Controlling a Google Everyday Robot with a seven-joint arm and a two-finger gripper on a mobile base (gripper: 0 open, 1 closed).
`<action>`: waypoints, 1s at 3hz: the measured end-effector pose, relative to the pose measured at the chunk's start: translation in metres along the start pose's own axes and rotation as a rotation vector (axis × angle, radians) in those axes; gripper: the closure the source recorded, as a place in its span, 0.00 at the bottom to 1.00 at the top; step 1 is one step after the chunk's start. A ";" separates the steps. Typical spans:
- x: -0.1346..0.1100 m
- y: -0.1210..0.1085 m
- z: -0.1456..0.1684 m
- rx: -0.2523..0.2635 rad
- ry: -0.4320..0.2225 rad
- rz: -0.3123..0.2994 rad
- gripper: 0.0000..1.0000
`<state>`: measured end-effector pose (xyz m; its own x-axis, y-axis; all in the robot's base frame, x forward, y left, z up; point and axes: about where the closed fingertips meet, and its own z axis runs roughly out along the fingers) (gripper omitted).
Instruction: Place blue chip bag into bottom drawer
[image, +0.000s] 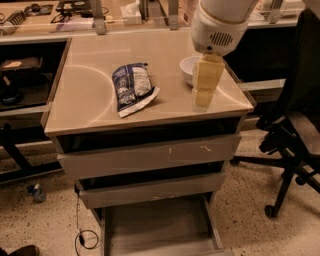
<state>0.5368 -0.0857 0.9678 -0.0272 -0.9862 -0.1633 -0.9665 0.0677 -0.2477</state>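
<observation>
The blue chip bag (133, 88) lies flat on the beige cabinet top (90, 100), left of centre, its white sealed end toward the front. The bottom drawer (157, 227) is pulled out at floor level, its flat floor bare. My gripper (204, 92) hangs from the white arm over the right part of the top, to the right of the bag and apart from it. It holds nothing that I can see.
A white bowl (188, 68) stands on the top just behind the gripper. Two scuffed drawers (150, 155) sit shut above the bottom one. A black office chair (295, 130) stands at the right. A bench with tools runs along the back.
</observation>
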 end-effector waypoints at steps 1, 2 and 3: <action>-0.022 -0.039 0.015 0.000 0.021 -0.022 0.00; -0.030 -0.045 0.013 0.019 0.003 -0.028 0.00; -0.040 -0.050 0.022 0.041 0.005 -0.048 0.00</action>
<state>0.5913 -0.0463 0.9657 0.0179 -0.9892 -0.1453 -0.9554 0.0260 -0.2941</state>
